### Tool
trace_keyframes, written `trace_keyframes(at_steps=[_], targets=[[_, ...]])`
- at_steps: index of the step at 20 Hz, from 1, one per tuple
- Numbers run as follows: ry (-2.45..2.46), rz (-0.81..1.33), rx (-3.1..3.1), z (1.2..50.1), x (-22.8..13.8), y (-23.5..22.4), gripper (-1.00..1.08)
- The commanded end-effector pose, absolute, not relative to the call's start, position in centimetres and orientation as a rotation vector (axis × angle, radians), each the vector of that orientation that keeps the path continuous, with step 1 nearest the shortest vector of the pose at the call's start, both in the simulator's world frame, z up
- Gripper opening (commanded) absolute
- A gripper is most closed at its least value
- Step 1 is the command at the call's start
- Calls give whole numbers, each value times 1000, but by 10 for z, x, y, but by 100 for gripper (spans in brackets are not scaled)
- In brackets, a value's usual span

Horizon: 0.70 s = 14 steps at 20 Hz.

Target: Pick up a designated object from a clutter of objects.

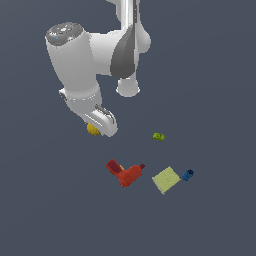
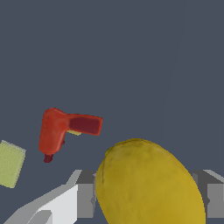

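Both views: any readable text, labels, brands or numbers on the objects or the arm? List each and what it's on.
None readable in either view.
Red-orange drill: no lettering shows.
Yellow lemon-like ball between the gripper fingers: plain skin.
Pale yellow-green square, blue piece, lime-green piece: too small to tell.

matt yellow ball (image 2: 148,183), seemingly glossy white arm (image 1: 80,60)

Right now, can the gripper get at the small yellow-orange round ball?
Probably yes: the yellow-orange ball already sits between the gripper fingers, and nothing blocks it. The red drill-shaped object lies apart.
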<state>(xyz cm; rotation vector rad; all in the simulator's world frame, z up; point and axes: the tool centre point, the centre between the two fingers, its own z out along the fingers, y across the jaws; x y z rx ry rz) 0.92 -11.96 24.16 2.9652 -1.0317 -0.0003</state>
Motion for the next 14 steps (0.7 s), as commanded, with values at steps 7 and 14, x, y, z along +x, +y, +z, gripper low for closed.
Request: trace_keyframes(at_steps=[7,14], targets=[[-1027,0,2967,300,36,-169,-100],[-1026,0,2969,337,56,-202,-100]])
